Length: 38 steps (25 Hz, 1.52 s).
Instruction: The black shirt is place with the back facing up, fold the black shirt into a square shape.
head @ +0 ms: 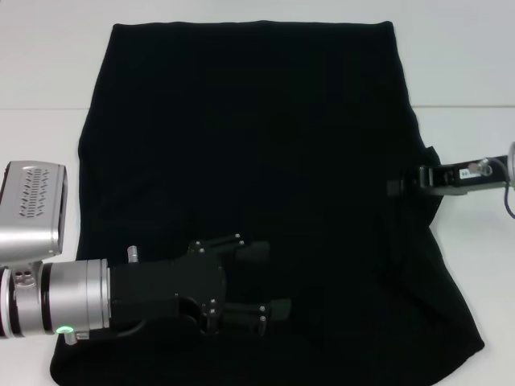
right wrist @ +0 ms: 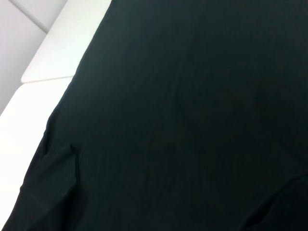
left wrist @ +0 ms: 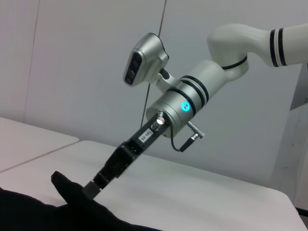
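Observation:
The black shirt (head: 257,137) lies spread over the white table, plain side up, with no lettering showing. My left gripper (head: 273,279) hovers over its near left part, fingers (head: 259,251) spread open with nothing between them. My right gripper (head: 396,186) reaches in from the right and sits at the shirt's right edge. In the left wrist view the right gripper (left wrist: 91,188) is narrow and holding the shirt (left wrist: 29,211) up off the table, where the cloth rises in a small peak. The right wrist view shows the dark shirt (right wrist: 192,120) with a fold near its edge.
The white table (head: 40,129) shows on both sides of the shirt, and a seam between table tops runs across the back. The shirt's near hem hangs close to the table's front edge. A grey wall stands behind the right arm (left wrist: 192,91).

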{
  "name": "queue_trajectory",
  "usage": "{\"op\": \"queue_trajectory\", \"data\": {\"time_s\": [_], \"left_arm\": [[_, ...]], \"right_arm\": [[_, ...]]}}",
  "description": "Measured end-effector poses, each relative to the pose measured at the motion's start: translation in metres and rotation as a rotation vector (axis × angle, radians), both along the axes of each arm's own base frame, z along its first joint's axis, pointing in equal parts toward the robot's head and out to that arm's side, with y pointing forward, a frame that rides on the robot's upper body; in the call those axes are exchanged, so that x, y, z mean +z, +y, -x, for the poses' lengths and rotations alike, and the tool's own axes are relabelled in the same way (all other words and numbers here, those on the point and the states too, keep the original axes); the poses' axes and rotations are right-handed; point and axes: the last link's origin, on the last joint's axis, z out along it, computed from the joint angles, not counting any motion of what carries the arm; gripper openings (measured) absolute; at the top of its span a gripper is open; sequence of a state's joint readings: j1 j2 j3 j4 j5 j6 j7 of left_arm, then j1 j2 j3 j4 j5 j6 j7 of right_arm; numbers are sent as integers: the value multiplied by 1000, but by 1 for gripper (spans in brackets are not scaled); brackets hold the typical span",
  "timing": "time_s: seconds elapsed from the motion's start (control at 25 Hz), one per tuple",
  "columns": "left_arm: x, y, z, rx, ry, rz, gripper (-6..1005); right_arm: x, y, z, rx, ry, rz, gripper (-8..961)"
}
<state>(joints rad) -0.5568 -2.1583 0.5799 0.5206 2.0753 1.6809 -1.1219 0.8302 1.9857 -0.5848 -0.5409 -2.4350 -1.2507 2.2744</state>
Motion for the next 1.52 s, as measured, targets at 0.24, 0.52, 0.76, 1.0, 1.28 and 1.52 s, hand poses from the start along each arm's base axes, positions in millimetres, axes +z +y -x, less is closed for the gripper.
{"op": "queue_trajectory", "data": {"time_s": [0.24, 0.52, 0.76, 1.0, 1.28, 1.52], "left_arm": [[-1, 0, 1, 4, 2, -1, 919], [-2, -1, 1, 9, 1, 0, 920], [-2, -1, 2, 22, -3, 0, 919], [6, 1, 7, 105, -35, 8, 919], [23, -2, 24, 284, -2, 103, 920], [47, -11, 51, 431, 68, 100, 920]], "right_arm": [[-8, 4, 8, 15, -18, 11, 25], [-16, 2, 15, 38, -22, 42, 24], [-21, 4, 27, 93, -2, 48, 91], [-23, 1, 30, 140, 71, 12, 363], [-43, -10, 33, 243, 155, -5, 586], [-60, -19, 41, 333, 150, 9, 629]]}}
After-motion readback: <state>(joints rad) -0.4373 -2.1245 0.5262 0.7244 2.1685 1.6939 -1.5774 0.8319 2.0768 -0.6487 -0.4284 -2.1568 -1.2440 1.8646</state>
